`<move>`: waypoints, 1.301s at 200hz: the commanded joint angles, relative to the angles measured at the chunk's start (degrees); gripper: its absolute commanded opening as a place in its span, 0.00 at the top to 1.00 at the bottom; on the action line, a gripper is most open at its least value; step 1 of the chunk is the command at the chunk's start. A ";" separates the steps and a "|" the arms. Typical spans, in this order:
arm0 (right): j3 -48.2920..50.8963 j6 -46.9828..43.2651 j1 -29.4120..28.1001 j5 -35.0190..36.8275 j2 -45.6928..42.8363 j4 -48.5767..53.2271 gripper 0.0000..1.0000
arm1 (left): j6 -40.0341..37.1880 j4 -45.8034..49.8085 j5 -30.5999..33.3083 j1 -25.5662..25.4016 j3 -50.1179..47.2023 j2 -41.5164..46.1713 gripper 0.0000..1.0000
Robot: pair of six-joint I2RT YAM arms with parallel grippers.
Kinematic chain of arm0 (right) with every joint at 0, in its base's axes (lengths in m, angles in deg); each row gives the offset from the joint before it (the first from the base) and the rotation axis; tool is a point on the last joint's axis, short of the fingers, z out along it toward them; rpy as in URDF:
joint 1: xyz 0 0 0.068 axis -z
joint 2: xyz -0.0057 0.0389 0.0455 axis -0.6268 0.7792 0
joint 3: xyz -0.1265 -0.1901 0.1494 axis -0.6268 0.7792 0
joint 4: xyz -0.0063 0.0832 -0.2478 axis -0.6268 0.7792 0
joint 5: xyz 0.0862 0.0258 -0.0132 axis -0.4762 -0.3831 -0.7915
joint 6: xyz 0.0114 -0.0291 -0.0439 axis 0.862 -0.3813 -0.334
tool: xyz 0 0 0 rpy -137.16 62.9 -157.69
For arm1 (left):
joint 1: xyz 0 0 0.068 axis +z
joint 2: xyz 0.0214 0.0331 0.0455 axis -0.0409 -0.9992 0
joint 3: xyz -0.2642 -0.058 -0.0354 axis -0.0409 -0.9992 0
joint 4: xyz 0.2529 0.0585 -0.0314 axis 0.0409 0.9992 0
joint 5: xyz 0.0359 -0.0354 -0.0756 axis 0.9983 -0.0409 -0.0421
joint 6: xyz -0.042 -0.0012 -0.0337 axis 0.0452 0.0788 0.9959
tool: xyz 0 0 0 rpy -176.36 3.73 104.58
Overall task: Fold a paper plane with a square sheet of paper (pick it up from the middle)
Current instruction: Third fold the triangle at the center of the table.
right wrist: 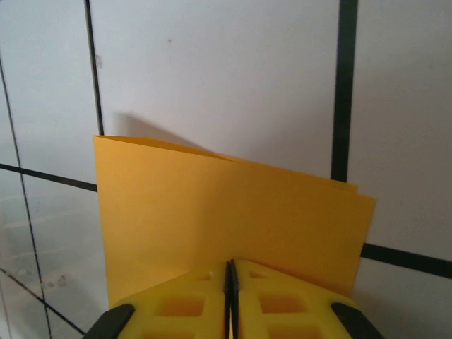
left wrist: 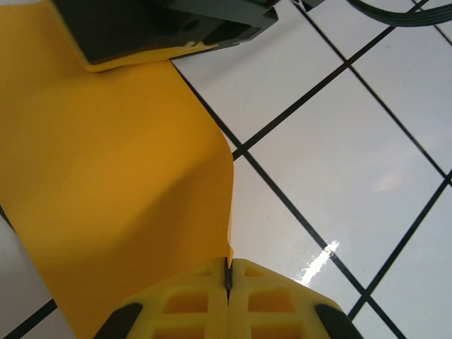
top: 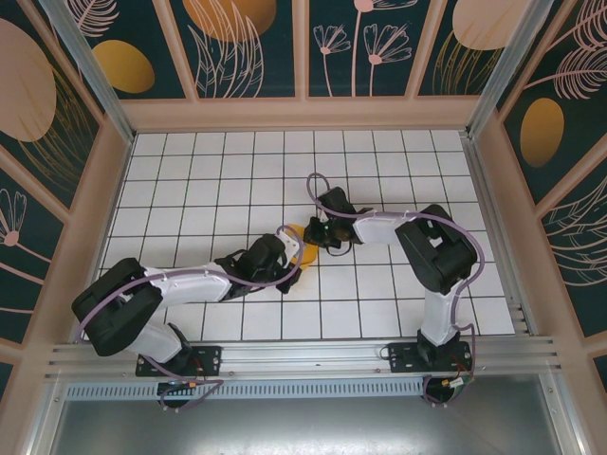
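The left pincer (left wrist: 227, 282) is pressed together on an edge of the square sheet of paper (left wrist: 106, 183). The right pincer (right wrist: 230, 272) likewise pinches the doubled sheet, its open edges pointing away from the fingers. The paper spans between them at the middle of the tiled surface (top: 379, 171), left arm at its near-left end, right arm at its far-right end. The next crease likely depends on that span.

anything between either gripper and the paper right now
Nothing visible stands in the way. The left gripper and the right gripper are each shut directly on the square sheet of paper, which is folded over, with the white tiled table behind it.
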State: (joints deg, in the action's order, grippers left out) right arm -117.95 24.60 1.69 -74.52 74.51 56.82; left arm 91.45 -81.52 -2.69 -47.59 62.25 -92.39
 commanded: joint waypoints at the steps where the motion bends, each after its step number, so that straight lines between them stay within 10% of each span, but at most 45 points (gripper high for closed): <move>1: -1.39 -2.48 -0.49 2.49 1.44 3.04 0.87 | 0.45 0.53 -2.09 1.06 1.16 -0.87 0.95; 260: 0.24 -8.78 -0.76 2.53 1.90 2.66 0.86 | 4.62 4.67 0.44 5.90 6.01 -6.17 0.89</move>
State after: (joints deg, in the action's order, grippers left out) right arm -118.79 15.31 1.30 -73.18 74.80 57.69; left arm 95.12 -77.24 -2.56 -42.15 67.32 -97.77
